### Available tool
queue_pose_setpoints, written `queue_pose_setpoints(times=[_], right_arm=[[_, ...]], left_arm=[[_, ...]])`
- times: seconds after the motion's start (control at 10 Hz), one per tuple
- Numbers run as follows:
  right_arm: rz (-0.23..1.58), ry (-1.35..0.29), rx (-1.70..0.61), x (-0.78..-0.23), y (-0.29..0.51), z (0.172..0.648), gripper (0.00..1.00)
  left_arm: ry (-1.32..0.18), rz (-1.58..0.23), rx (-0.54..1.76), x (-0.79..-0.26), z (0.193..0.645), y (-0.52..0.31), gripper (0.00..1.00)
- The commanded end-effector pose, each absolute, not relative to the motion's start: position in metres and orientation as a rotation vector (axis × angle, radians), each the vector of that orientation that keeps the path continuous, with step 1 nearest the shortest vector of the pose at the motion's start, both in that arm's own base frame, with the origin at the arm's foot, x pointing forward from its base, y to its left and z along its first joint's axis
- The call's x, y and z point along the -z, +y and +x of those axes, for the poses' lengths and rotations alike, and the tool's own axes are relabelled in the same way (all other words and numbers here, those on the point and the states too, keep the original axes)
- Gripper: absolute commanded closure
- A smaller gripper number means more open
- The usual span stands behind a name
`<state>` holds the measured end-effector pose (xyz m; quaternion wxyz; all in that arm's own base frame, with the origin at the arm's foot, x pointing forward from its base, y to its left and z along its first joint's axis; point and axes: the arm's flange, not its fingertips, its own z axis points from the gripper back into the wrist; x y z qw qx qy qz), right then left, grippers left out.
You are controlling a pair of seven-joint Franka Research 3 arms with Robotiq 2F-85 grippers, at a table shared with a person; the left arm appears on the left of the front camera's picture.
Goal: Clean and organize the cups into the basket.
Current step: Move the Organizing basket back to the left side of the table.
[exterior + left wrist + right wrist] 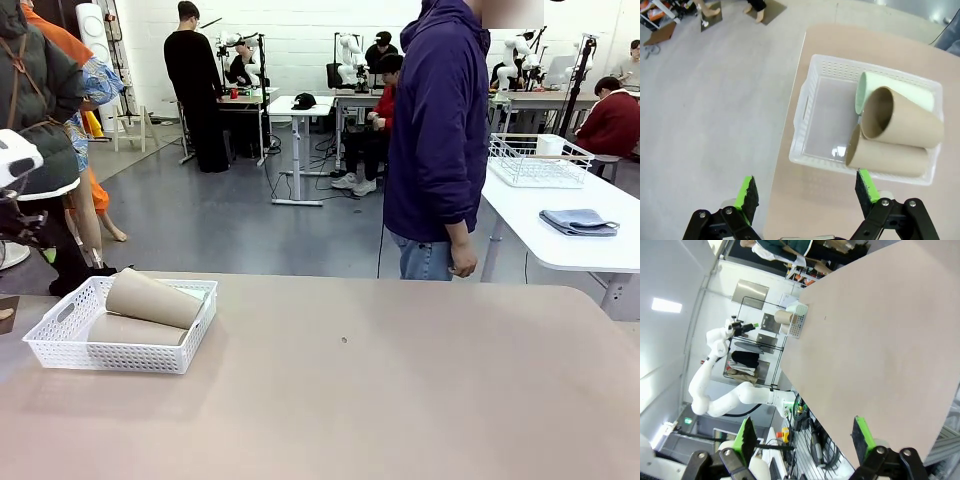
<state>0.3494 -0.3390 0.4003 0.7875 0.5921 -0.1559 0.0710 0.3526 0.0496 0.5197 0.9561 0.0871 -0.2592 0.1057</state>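
- The cups lie on their sides in the white basket, piled at one end of it: a tan cup rests on top, a second tan cup lies under it against the basket's near wall, and a pale green cup sits behind them toward the far wall.
- Judged from their matte, thin-walled look, the cups are probably light and stiff, not slippery; whether they would crack if dropped cannot be told.
- They taper, so a pinch across the body near the wide open mouth, or over the rim with one finger inside, looks the surest hold; the top tan cup would have to come away first.
- The other half of the basket is bare, its glossy floor showing a glint of light.
- The basket stands near the corner of the beige table, close to its edge, and its thin lattice walls suggest it would slide easily if nudged.
- The left gripper hangs above the table edge just beside the basket, jaws spread wide and empty.
- The right gripper is far from the basket, looking across the table, jaws likewise spread and holding nothing.
- A person in a dark hoodie stands beyond the table's far side, well away from the basket.
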Motion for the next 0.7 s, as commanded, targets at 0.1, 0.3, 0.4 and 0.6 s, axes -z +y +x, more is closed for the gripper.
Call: queue_pose_setpoints(times=[0.1,0.3,0.4,0.6], right_arm=[[1.269,-0.345,-0.146,-0.400,-0.338,0.349,0.00],[1.269,-0.345,-0.146,-0.400,-0.338,0.349,0.00],[1.269,-0.345,-0.146,-0.400,-0.338,0.349,0.00],[1.269,-0.345,-0.146,-0.400,-0.338,0.349,0.00]], left_arm=[[-0.614,0.158,-0.217,-0.513,0.312,0.046,0.00],[-0.606,0.161,-0.218,-0.547,0.334,0.042,0.00],[-0.606,0.161,-0.218,-0.547,0.334,0.042,0.00],[-0.606,0.161,-0.218,-0.547,0.334,0.042,0.00]])
